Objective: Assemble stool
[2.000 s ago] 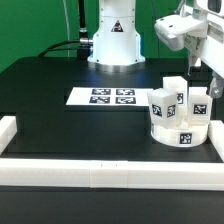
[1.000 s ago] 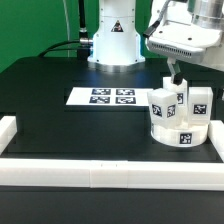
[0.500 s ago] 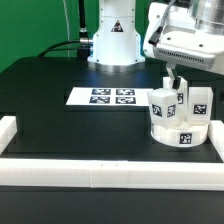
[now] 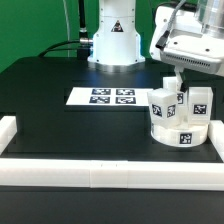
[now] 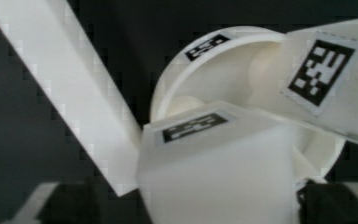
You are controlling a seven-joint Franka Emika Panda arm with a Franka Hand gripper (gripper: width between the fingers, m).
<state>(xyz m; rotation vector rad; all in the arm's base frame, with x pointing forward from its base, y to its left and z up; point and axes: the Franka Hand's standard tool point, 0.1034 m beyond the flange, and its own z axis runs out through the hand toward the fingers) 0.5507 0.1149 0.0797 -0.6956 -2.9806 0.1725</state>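
Note:
The stool's round white seat [image 4: 178, 130] stands at the exterior view's right with three tagged legs upright on it: a left leg [image 4: 163, 103], a right leg [image 4: 199, 103] and a back leg [image 4: 180, 90]. My gripper [image 4: 175, 76] hangs just over the back of this group, fingers pointing down. In the wrist view the gripper [image 5: 185, 203] straddles a tagged leg [image 5: 202, 135]. One finger [image 5: 322, 198] is at the leg's side, and a dark gap shows beside the other. Nothing is lifted. The seat rim [image 5: 229, 58] and another leg [image 5: 327, 65] lie beyond.
The marker board [image 4: 100, 97] lies flat in the middle of the black table. White border rails run along the front [image 4: 100, 172], the left [image 4: 8, 128] and the right [image 4: 214, 140]; one rail [image 5: 69, 100] shows in the wrist view. The robot's base [image 4: 112, 40] stands at the back.
The gripper turned in place above the stool parts. Its jaws have stayed open around one leg.

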